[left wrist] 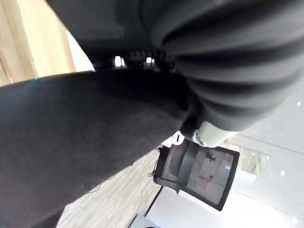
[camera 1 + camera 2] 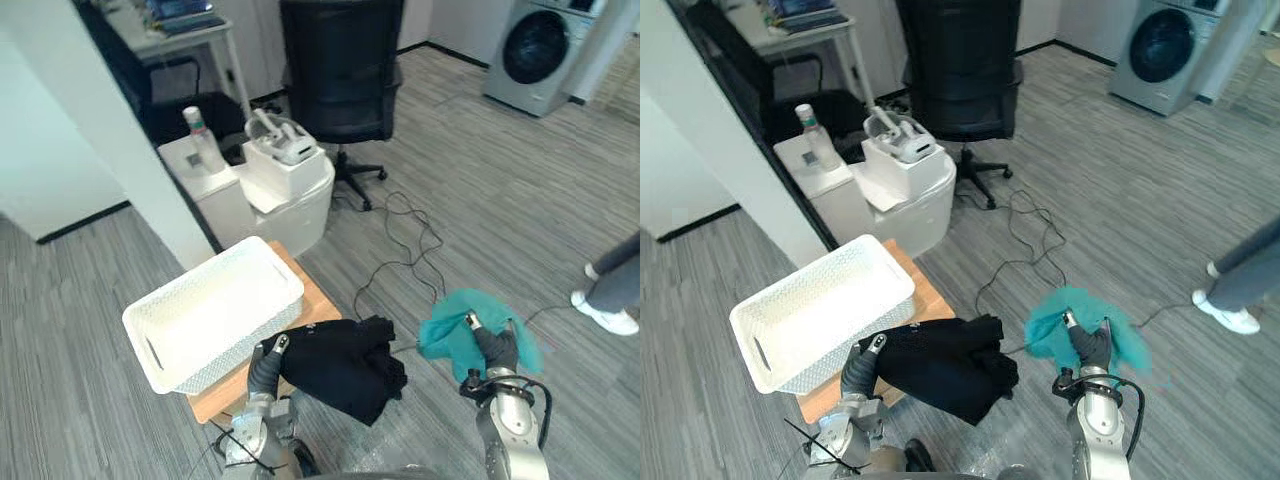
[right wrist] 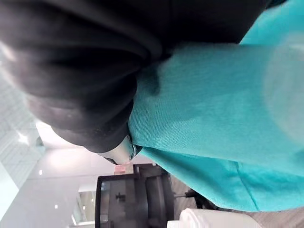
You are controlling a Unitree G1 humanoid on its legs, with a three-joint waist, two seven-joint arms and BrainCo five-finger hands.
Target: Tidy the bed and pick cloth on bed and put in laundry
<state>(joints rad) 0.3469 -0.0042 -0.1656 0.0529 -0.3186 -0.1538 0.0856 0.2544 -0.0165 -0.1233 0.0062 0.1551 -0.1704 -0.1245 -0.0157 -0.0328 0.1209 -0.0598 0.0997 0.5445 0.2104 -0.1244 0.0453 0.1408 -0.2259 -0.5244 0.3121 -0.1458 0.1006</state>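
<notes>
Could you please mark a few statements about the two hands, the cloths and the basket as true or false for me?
1. The left hand grips a crumpled black cloth. True.
2. The right hand holds a red cloth. False: it holds a soft teal cloth.
3. The white perforated plastic basket already contains cloth. False: it is empty.
4. The basket rests on a small light wooden table. True.
</notes>
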